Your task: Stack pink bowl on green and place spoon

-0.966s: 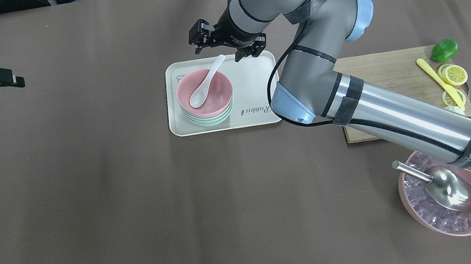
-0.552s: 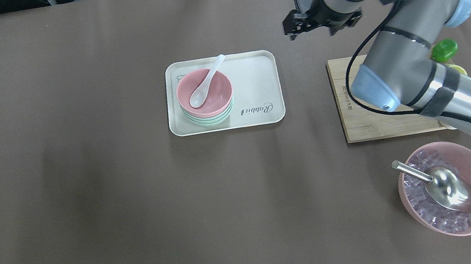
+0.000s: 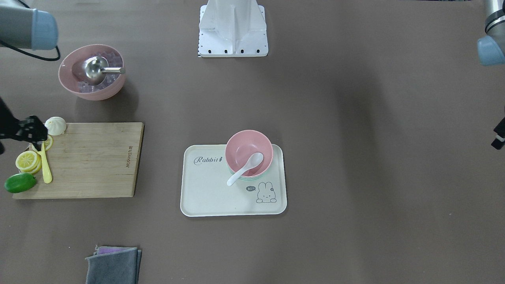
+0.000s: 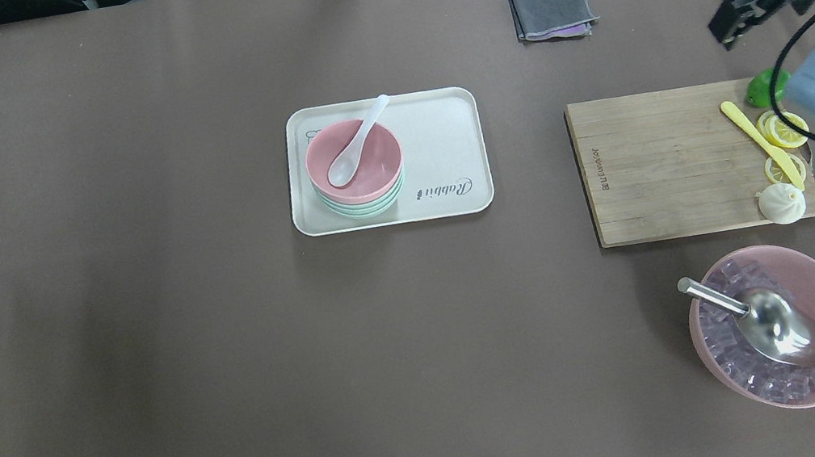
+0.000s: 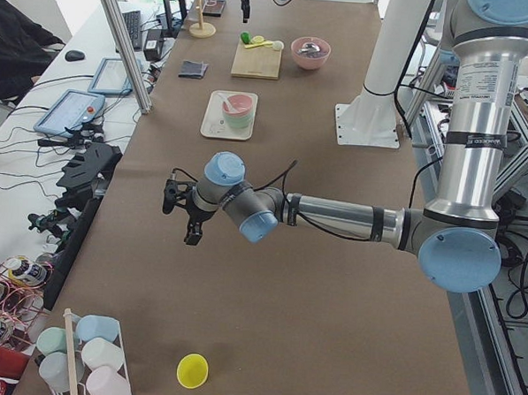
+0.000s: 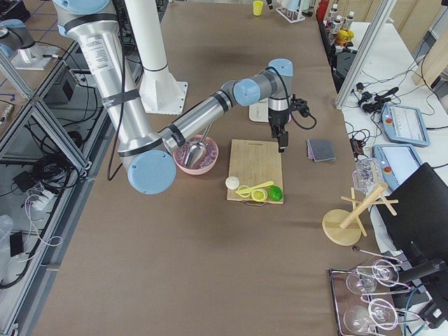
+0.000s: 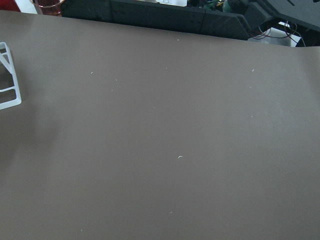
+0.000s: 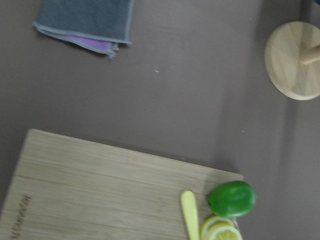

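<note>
Since a second ago the right arm has swung away from the tray [image 4: 441, 133] toward three o'clock in the overhead view, and the right hand [image 4: 733, 20] now hangs near the surface's [image 4: 141, 303] far right edge, at about two o'clock from the tray, beyond the cutting board [image 4: 659, 164] and just past the lime [image 4: 762, 89]. Only one dark side of that hand shows, so whether it is wide or narrow cannot be told; nothing is seen in it. Its withdrawal has uncovered a folded grey cloth [image 4: 550, 5] at two o'clock from the tray. On the tray's left half the pink bowl [image 4: 378, 158] sits nested on top of the green bowl [image 4: 364, 209], as before. A white spoon [image 4: 354, 147] lies with its scoop inside the pink bowl, its handle leaning over the rim toward one o'clock. Far along the surface, the left hand [image 5: 180, 220] hovers above bare brown cover; its opening cannot be judged from that side view.
</note>
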Controlling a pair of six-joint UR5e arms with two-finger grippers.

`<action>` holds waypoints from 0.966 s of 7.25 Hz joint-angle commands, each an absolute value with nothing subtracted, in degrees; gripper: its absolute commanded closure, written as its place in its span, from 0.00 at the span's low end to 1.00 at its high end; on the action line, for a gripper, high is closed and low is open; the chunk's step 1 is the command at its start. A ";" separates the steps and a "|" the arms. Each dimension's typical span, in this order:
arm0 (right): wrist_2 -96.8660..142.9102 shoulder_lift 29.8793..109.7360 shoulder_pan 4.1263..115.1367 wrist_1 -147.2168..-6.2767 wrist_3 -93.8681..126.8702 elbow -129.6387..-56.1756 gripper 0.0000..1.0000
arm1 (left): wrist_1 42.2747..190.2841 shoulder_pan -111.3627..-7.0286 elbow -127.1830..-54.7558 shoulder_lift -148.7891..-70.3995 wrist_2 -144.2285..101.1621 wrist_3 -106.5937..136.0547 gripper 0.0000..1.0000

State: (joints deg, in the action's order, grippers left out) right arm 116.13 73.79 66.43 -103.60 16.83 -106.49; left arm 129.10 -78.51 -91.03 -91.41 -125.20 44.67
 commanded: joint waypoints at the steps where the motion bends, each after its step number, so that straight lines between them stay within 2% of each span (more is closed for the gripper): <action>1: 122.94 85.57 80.54 -103.62 -1.17 -106.17 0.00 | 113.67 -86.79 -92.01 -91.93 -133.74 29.46 0.02; 2: 127.14 89.61 84.25 -103.62 -3.67 -105.74 0.00 | 102.94 -89.10 -92.98 -94.46 -133.94 19.35 0.02; 3: 131.01 92.78 86.64 -103.54 -5.00 -105.73 0.00 | 100.31 -90.17 -92.64 -93.61 -134.21 12.11 0.02; 4: 133.13 94.73 88.57 -103.54 -5.62 -105.73 0.00 | 101.41 -90.18 -92.46 -89.17 -134.47 11.00 0.02; 7: 136.64 98.43 89.90 -103.62 -5.71 -105.56 0.00 | 104.40 -90.00 -89.57 -87.02 -134.04 10.90 0.02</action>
